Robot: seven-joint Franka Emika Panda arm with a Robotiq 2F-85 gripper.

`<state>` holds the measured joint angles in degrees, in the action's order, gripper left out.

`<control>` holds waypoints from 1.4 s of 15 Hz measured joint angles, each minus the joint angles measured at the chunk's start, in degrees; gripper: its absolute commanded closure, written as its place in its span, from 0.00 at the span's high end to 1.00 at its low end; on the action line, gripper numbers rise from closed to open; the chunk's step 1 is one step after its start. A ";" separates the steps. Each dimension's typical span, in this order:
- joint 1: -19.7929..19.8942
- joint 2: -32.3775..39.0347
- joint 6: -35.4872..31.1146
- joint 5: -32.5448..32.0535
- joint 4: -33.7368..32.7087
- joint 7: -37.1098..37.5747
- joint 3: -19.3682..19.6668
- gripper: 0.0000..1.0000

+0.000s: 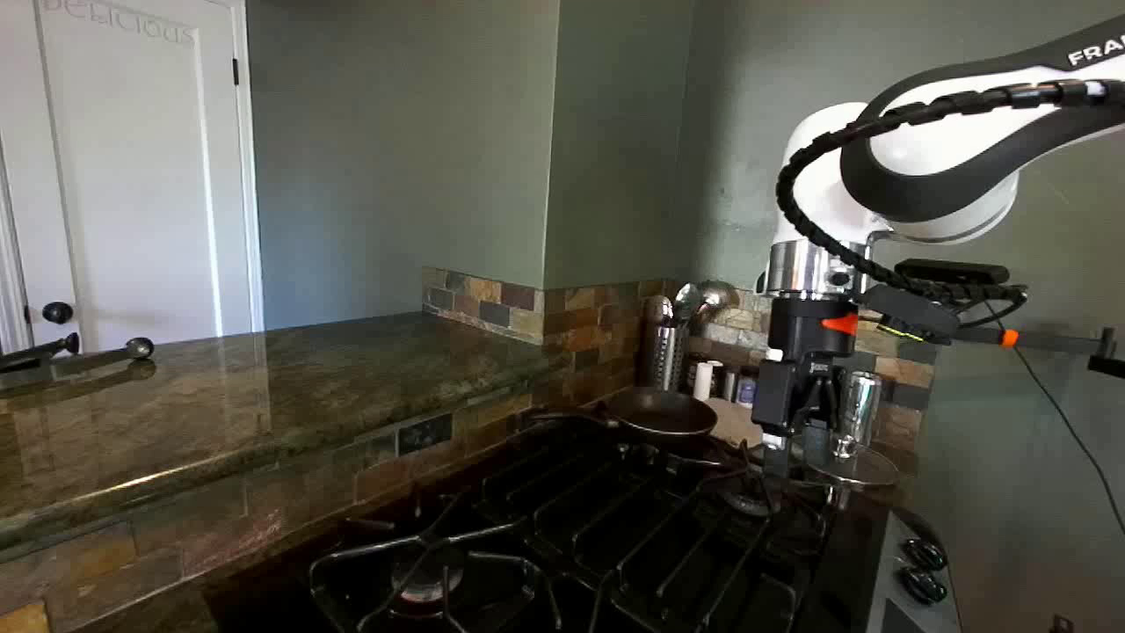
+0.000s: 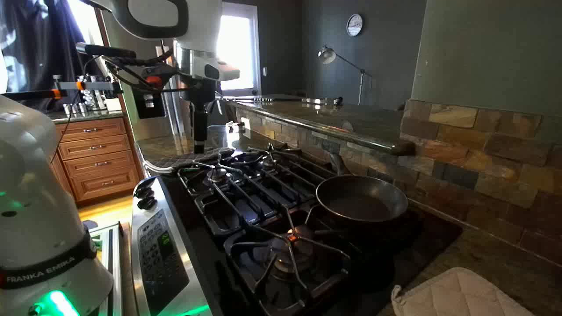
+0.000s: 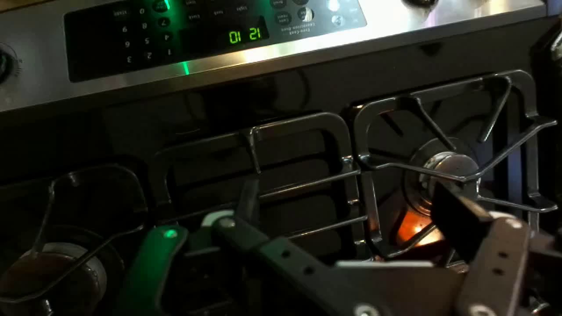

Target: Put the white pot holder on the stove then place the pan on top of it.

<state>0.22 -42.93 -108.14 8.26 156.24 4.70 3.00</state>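
Observation:
The white pot holder [image 2: 461, 295], quilted and pale, lies on the counter beside the stove; the picture's corner cuts part of it off. On the stove [image 2: 199, 245], the dark round pan [image 2: 362, 202] rests at the back near the tiled wall, its handle pointing along that wall. The pan [image 1: 664, 411] also shows beyond the grates in an exterior view. My gripper [image 3: 354, 206] hangs above the front part of the stove, jaws wide apart with nothing between them. In an exterior view the gripper [image 2: 199, 147] points straight down, apart from both pan and pot holder.
A raised stone ledge [image 2: 316, 120] runs along the back of the stove. Cast-iron grates [image 2: 263, 210] stand up from the cooktop. Behind the pan are a steel utensil holder [image 1: 665, 356] and small jars; a shiny canister [image 1: 859, 409] appears beyond the gripper. The control panel [image 3: 210, 39] lines the front.

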 measured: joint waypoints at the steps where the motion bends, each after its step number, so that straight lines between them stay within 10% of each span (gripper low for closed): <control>1: 0.00 0.01 0.00 0.00 0.00 0.00 0.00 1.00; 9: 7.46 4.36 -6.82 -1.12 -2.71 2.79 3.39 1.00; 21: 18.35 39.24 -33.78 -1.04 -24.03 10.80 12.44 1.00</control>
<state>18.57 -3.69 -141.91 7.22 132.21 15.51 15.44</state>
